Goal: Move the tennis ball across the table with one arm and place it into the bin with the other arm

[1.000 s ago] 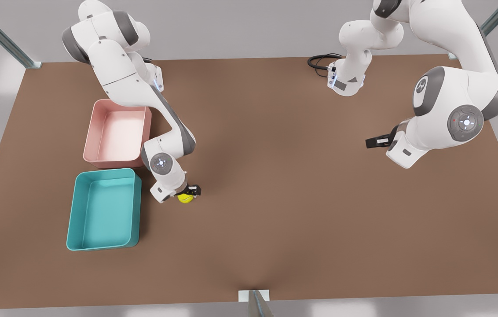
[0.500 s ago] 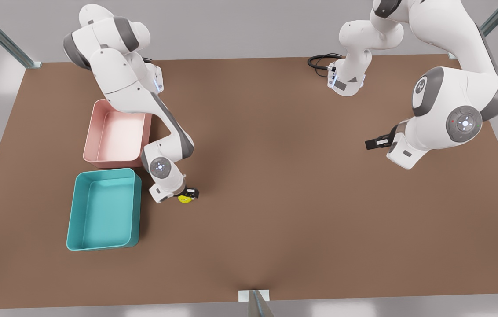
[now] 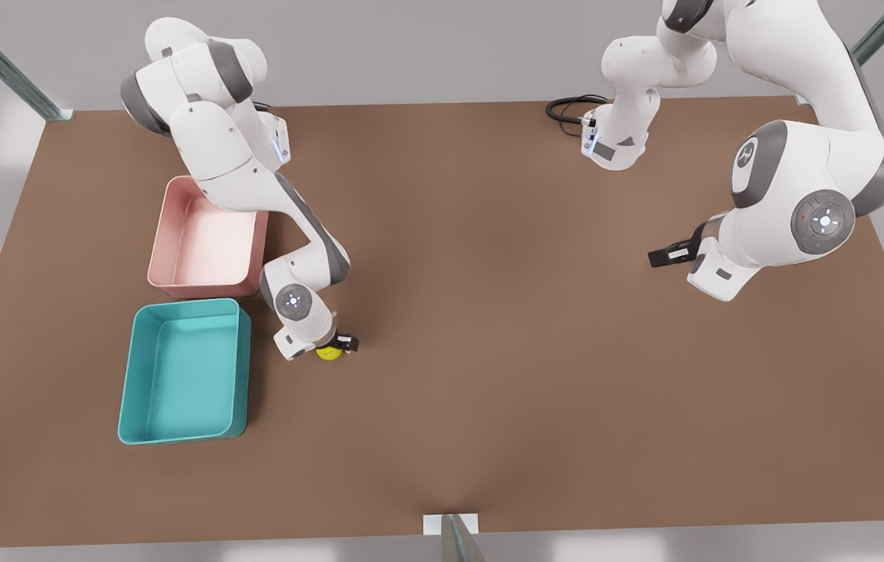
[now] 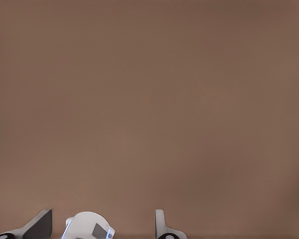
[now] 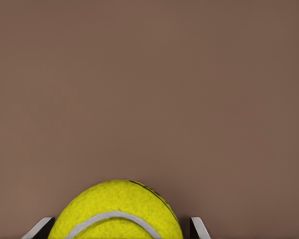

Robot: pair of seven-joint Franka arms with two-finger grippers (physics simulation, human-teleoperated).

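Note:
The yellow-green tennis ball [image 3: 327, 353] rests on the brown table [image 3: 536, 367], just to the front view's right of the teal bin [image 3: 184, 307]. My right gripper [image 3: 337, 343] points down over the ball and is open. In the right wrist view its fingertips [image 5: 44, 226] flank the ball [image 5: 119, 209] with small gaps on both sides. My left gripper [image 3: 659, 255] hangs open with nothing in it above the table at the front view's right, and its arm waits. Its fingertips [image 4: 161, 224] show over bare tabletop.
A pink tray [image 3: 162, 234] sits directly behind the teal bin, partly under the right arm's links. A black cable [image 3: 567, 107] coils by the left arm's base [image 3: 614, 148] at the table's far edge. Open tabletop lies between the two arms.
The right arm's shoulder and wrist have shifted lower and slightly toward the front view's right. The ball stays where it was. The left arm has barely moved.

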